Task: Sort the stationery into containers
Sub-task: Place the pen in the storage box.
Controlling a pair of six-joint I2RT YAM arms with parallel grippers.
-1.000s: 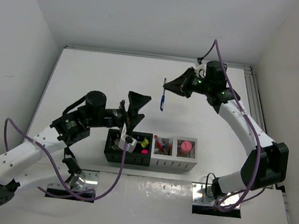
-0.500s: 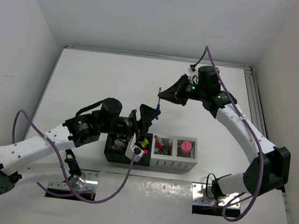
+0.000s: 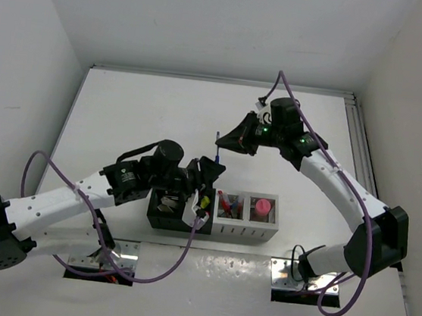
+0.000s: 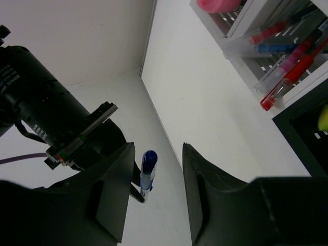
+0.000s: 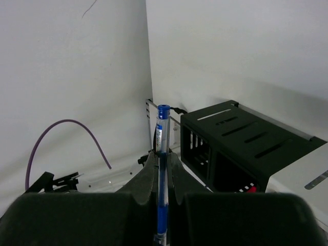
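Observation:
A thin blue pen [image 3: 217, 148] hangs upright above the table, with my right gripper [image 3: 226, 140] shut on it. The right wrist view shows the blue pen [image 5: 163, 148] clamped between those fingertips [image 5: 151, 165]. My left gripper [image 3: 213, 169] has come down to its lower end. In the left wrist view the blue pen's end [image 4: 148, 168] sits between the left gripper's [image 4: 156, 154] jaws, close to one finger [image 4: 115, 189] with a gap to the other, so they are still open. The four containers stand in a row: two black bins [image 3: 181, 209], two white bins [image 3: 246, 215].
Red and blue pens [image 3: 226, 203] fill one white bin and a pink-capped glue stick [image 3: 263, 207] the other. Yellow and pink highlighters [image 3: 204, 205] lie in the right black bin. A purple cable [image 3: 177, 257] loops off the left arm over the near edge.
My left arm has swung right and down to the pen, its jaws narrowing around the pen's end. The right arm has carried the pen left and lower to meet it.

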